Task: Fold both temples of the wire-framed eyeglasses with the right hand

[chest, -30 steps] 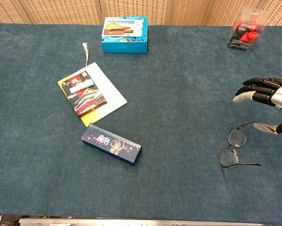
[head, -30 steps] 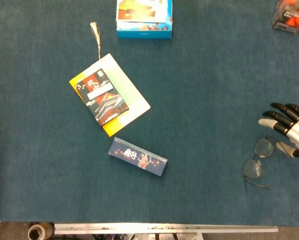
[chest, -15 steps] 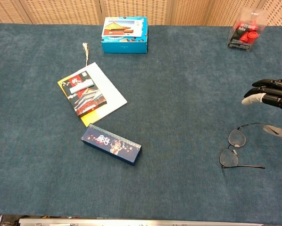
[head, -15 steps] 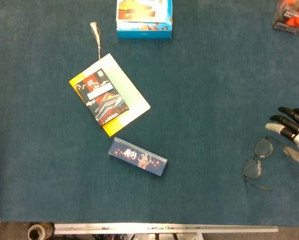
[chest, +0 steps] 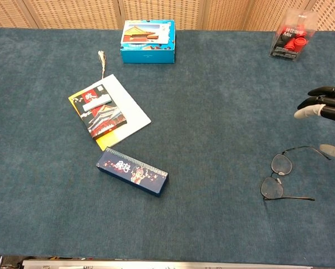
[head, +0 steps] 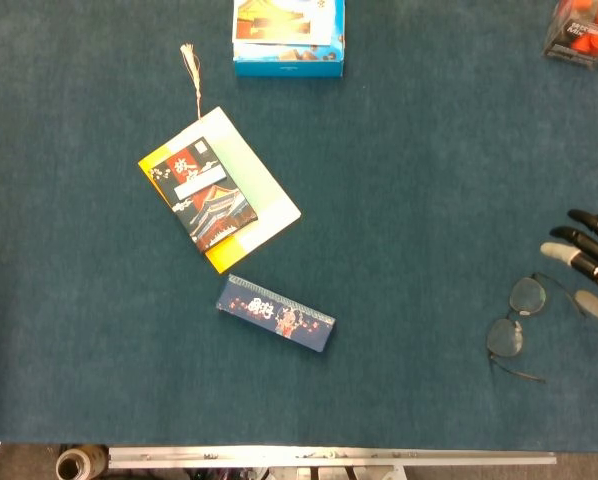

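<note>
The wire-framed eyeglasses (head: 516,318) lie on the blue-carpeted counter (head: 409,200) near its right edge, lenses flat against the cloth. Both temples are unfolded: in the chest view one thin arm curves from the upper lens toward the right, the other runs straight to the right from the lower lens (chest: 272,188).

The right hand (head: 591,262) shows only partly at the right border of both views. Its dark fingers (chest: 320,104) are spread apart and extended, holding nothing; a pale-tipped thumb sits apart, just beside the end of the upper temple in the chest view, though whether it touches the wire cannot be told. The rest of the hand hovers above and to the right of the glasses. The left hand does not appear in either view.

Well apart from the glasses, toward the left of the counter, lies a long dark-blue box (head: 275,314) with printed decoration, set at a slant. Above it a white folder with a yellow edge (head: 241,190) carries a small dark booklet (head: 208,200) showing a red building. A tasselled cord (head: 191,72) stretches from the folder's upper corner toward the far edge. A light-blue box (head: 288,33) with a pictured lid stands at the far side, and a clear pack with red contents (chest: 293,40) stands at the far right corner
</note>
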Controlling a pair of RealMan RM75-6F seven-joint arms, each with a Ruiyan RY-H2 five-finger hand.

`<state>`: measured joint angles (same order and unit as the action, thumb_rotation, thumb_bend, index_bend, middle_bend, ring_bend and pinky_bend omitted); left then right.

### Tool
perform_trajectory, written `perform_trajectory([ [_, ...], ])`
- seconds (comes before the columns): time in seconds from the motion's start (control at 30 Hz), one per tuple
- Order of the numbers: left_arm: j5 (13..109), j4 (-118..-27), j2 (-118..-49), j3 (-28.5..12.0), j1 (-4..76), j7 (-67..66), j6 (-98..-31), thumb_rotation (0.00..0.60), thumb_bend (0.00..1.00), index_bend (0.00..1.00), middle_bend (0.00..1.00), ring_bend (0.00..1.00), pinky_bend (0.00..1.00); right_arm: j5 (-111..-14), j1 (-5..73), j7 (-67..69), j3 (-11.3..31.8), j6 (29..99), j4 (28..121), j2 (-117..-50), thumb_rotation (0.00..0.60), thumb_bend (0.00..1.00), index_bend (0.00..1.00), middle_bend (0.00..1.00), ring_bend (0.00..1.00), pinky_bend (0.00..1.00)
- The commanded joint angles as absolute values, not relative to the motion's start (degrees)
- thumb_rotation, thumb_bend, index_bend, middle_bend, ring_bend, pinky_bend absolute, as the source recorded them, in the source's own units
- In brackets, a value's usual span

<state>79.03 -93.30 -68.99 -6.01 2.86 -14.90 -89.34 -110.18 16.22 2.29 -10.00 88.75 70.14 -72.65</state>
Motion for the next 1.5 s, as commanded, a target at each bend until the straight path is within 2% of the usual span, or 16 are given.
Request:
perform_trajectory([
  [0.03,79.1,-93.3,-69.0,-6.0,2.9,-14.8,-89.4,0.600,0.49,0.57,0.51,0.43,0.52,-110.0,16.6,2.5,-9.3,89.0,70.1,-72.8,0.600,0.21,0.29,0.27,0.15,0.27],
  [0.5,79.2,-93.5,-68.6,-6.0,2.7,-14.2,-89.5,0.600,0.49,0.57,0.51,0.43,0.52,-108.3,18.9,6.2,-6.6,87.1,63.1,-78.3,0.600,0.21,0.29,0.27,0.15,0.27],
  [1.5,79.6,-93.9,-68.2,-6.0,2.5,-13.6,-90.0,0.600,0.49,0.57,0.51,0.43,0.52,-108.2,19.5,11.9,-8.9,85.4,54.8,-85.5,0.600,0.21,0.29,0.27,0.15,0.27],
])
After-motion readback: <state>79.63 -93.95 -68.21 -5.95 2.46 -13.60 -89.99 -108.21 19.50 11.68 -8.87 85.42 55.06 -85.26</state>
